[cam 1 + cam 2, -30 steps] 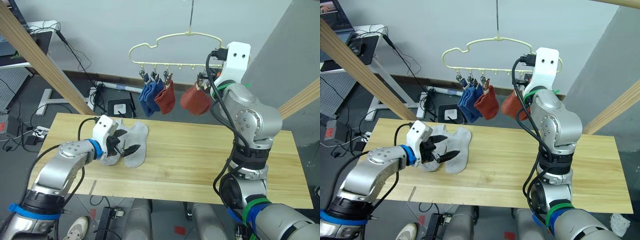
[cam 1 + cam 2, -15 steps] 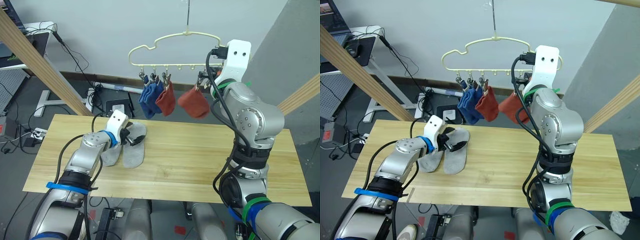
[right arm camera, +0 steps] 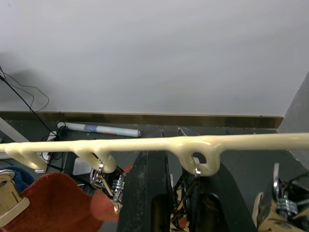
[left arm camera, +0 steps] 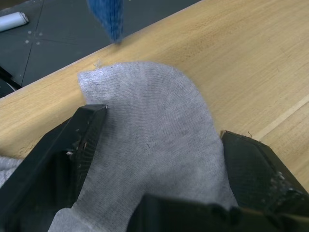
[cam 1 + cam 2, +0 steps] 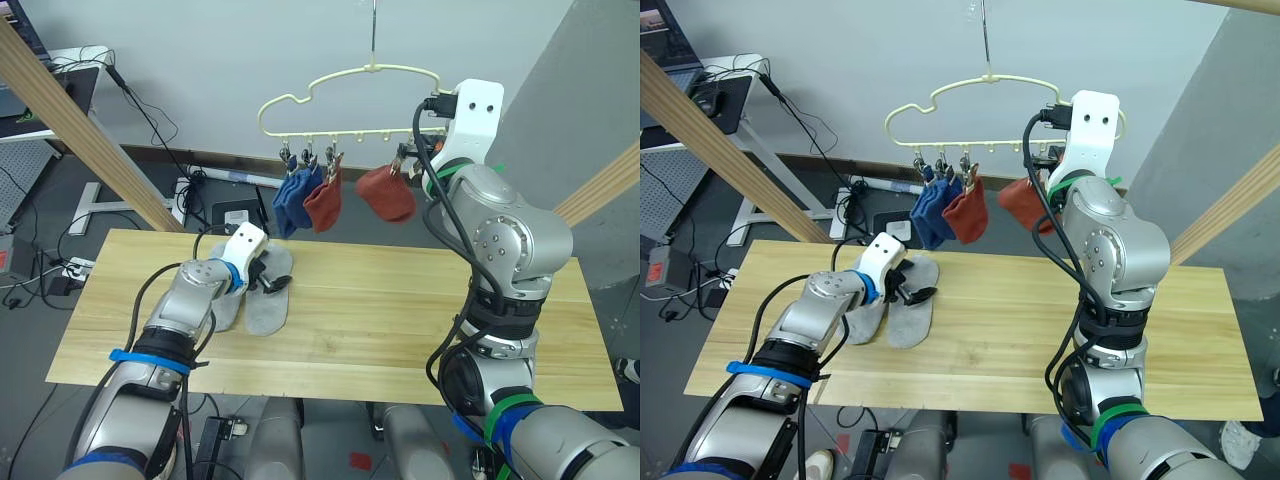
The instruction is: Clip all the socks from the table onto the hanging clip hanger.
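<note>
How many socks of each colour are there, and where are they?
Blue socks: 2, both clipped on the clip hanger.
Rust red socks: 2, both clipped on the hanger.
Light grey socks: 2, both on the table.
Total: 6 socks, 4 hung, 2 left.

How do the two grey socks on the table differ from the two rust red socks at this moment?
The grey socks lie flat on the table, side by side; the rust red socks hang from the clip hanger. The reds are spaced apart on separate clips, and the other red hangs nearer the right tool. One grey sock lies between the left tool's open fingers. All are short ankle socks.
</note>
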You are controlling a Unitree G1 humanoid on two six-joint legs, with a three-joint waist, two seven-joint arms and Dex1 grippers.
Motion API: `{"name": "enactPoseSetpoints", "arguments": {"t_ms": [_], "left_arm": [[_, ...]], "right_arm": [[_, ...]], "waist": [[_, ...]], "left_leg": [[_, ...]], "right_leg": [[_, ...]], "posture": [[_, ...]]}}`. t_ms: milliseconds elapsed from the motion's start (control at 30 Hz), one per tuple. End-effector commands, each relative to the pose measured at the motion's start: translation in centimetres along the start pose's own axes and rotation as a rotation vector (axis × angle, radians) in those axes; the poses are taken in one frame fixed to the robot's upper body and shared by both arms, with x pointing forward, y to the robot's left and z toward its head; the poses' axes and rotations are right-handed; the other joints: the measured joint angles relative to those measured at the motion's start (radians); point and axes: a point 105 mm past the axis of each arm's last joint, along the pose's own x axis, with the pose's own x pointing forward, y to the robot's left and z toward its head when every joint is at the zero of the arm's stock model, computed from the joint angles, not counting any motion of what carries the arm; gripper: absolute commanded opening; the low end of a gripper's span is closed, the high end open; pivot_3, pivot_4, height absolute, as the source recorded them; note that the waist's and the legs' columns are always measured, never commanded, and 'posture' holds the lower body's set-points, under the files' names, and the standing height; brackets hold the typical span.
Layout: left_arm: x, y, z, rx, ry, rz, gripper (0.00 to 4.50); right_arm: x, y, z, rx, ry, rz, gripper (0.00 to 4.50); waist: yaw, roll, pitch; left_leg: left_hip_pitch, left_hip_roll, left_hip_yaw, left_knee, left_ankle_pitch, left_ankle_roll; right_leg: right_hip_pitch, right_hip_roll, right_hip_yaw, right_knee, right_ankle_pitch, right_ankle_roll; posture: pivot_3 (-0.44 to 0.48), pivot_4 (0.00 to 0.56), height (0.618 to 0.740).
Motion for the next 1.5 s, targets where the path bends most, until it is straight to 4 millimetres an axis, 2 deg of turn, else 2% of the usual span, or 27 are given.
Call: {"name": "enactPoseSetpoints", "arguments": {"t_ms": [33, 233, 367, 533, 700, 867, 1067, 1500], "left_arm": [[0.4, -1.0, -1.2, -0.004, 0.053, -0.040, 3.22], [0.3, -1.3, -1.3, 0.004, 0.055, -0.055, 1.53], [0.3, -1.7, -0.4, -0.010, 0.014, -0.073, 0.42], [0.0, -3.0, 2.6, -0.046, -0.092, -0.146, 0.42], [-0.6, -4.8, 7.8, -0.076, -0.251, -0.249, 0.42], [-1.0, -5.7, 13.0, -0.114, -0.386, -0.291, 0.42], [-1.1, -6.6, 17.7, -0.134, -0.517, -0.320, 0.42], [0.2, -7.4, 22.2, -0.148, -0.630, -0.324, 0.42]], "right_arm": [[-1.0, 0.3, 2.2, 0.005, -0.093, 0.008, 0.02], [-1.1, 0.4, 2.1, 0.007, -0.090, 0.011, 0.02], [-1.1, 0.6, 2.0, 0.017, -0.082, 0.018, 0.02], [-1.1, 0.8, 2.1, 0.043, -0.071, 0.028, 0.02], [-1.1, 0.9, 2.3, 0.054, -0.068, 0.035, 0.02], [-1.3, 1.0, 2.9, 0.076, -0.070, 0.040, 0.02], [-1.5, 1.2, 3.7, 0.093, -0.074, 0.043, 0.02], [-1.7, 1.6, 4.1, 0.111, -0.070, 0.051, 0.02]], "waist": [[-0.002, 0.000, 0.000], [-0.008, 0.000, 0.000], [-0.009, 0.000, 0.000], [-0.009, 0.000, 0.000], [-0.008, 0.000, 0.000], [-0.010, 0.000, 0.000], [-0.017, 0.000, 0.000], [-0.018, 0.000, 0.000]], "left_leg": [[0.000, 0.000, 0.000, 0.000, 0.000, 0.000], [0.000, 0.000, 0.000, 0.000, 0.000, 0.000], [0.000, 0.000, 0.000, 0.000, 0.000, 0.000], [-0.001, 0.000, 0.000, 0.000, 0.000, 0.000], [-0.001, 0.000, 0.000, 0.000, 0.000, 0.000], [-0.001, -0.001, 0.000, 0.000, 0.000, 0.000], [-0.001, 0.000, 0.000, -0.001, 0.000, 0.000], [-0.002, -0.001, 0.000, -0.001, 0.000, 0.000]], "right_leg": [[0.000, 0.000, 0.000, 0.000, 0.000, 0.000], [0.000, 0.000, 0.000, 0.000, 0.000, 0.000], [0.000, 0.000, 0.000, 0.000, 0.000, 0.000], [0.000, 0.000, 0.000, -0.001, 0.000, 0.000], [0.000, 0.000, 0.000, -0.001, 0.000, 0.000], [0.000, 0.000, 0.000, -0.001, 0.000, 0.000], [0.000, 0.000, 0.000, -0.002, 0.000, 0.000], [-0.001, 0.000, 0.000, -0.003, 0.000, 0.000]], "posture": [[-0.028, 0.330, 0.740], [-0.029, 0.326, 0.740], [-0.024, 0.327, 0.740], [-0.027, 0.331, 0.740], [-0.028, 0.332, 0.740], [-0.038, 0.334, 0.740], [-0.050, 0.333, 0.740], [-0.067, 0.330, 0.740]]}}
